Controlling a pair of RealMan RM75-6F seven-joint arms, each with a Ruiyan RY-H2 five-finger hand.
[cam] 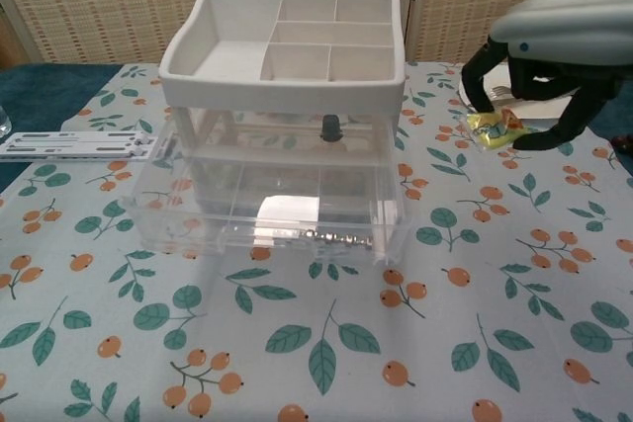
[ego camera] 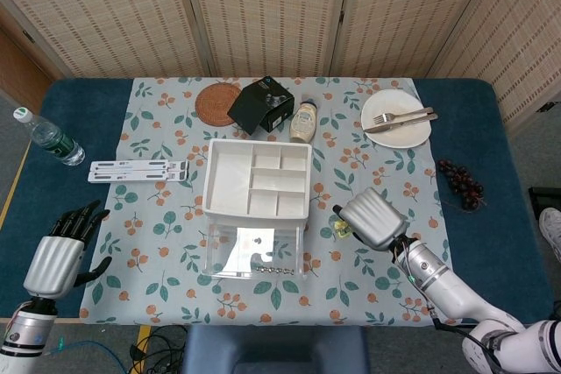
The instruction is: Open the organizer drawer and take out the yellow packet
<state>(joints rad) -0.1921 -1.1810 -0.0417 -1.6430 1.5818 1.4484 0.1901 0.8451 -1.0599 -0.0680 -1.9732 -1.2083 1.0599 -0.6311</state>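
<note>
The organizer (ego camera: 257,179) (cam: 285,56) is a white compartment tray on top of a clear body, standing mid-table. Its lower clear drawer (ego camera: 255,254) (cam: 267,214) is pulled out toward me. My right hand (ego camera: 372,217) (cam: 564,42) is to the right of the organizer, well above the tablecloth, pinching the yellow packet (ego camera: 341,230) (cam: 495,127) between dark fingertips. My left hand (ego camera: 60,256) hangs over the table's near left corner, fingers apart, holding nothing.
A white plate with cutlery (ego camera: 396,117) (cam: 518,91) sits at the back right, grapes (ego camera: 460,181) further right. A jar (ego camera: 303,120), black box (ego camera: 261,104) and round coaster (ego camera: 217,102) stand behind the organizer. A white strip (ego camera: 138,170) and water bottle (ego camera: 48,137) lie left.
</note>
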